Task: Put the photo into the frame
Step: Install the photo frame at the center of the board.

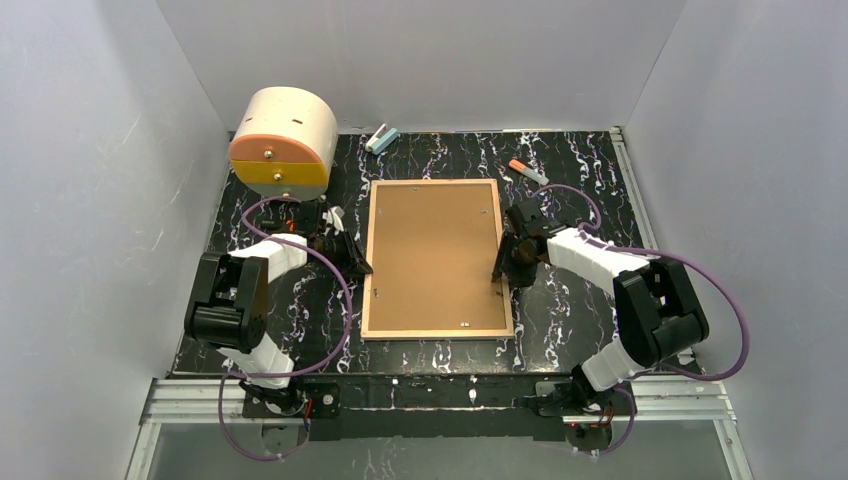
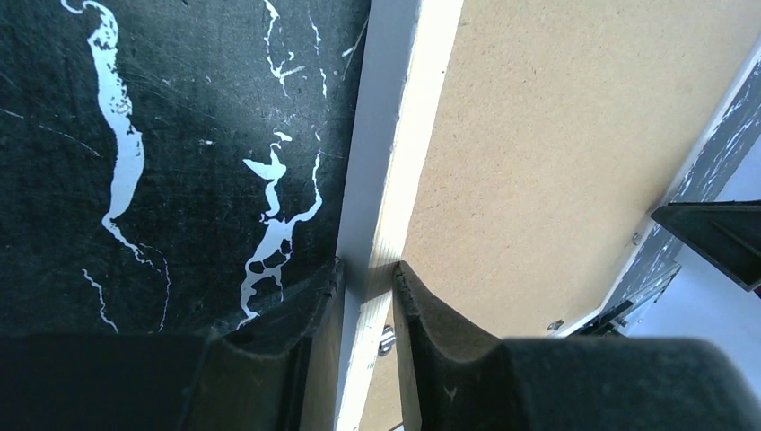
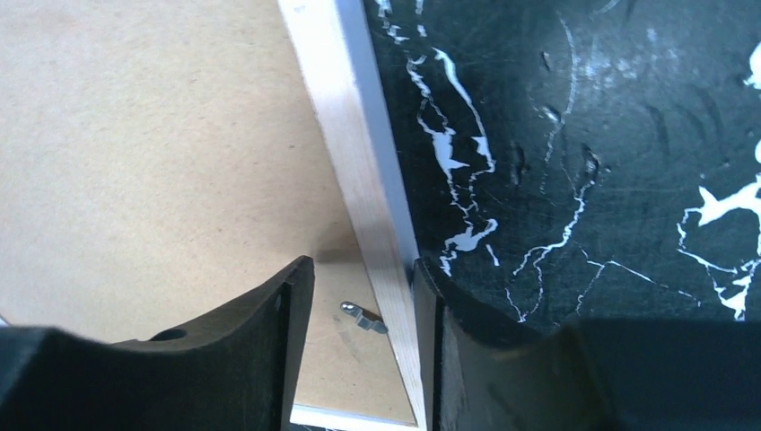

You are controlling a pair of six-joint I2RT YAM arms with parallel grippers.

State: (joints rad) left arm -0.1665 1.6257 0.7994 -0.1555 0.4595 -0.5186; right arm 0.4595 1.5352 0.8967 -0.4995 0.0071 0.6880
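frame (image 1: 367, 270) lies face down mid-bench (image 1: 575, 305), brown backing board (image 1: 435, 255) up, seated inside rim. we see no photo in any view. left fingers (image 2: 310, 314) nipped narrow onto left rim, one on outer side, one on inner edge; we judge this pins frame against sliding. right fingers (image 3: 269, 314) astride right rim, about half open: outer one touches rim, inner one stands off over board, near metal tab (image 3: 363, 316). likely reason: tab must turn before board lifts.
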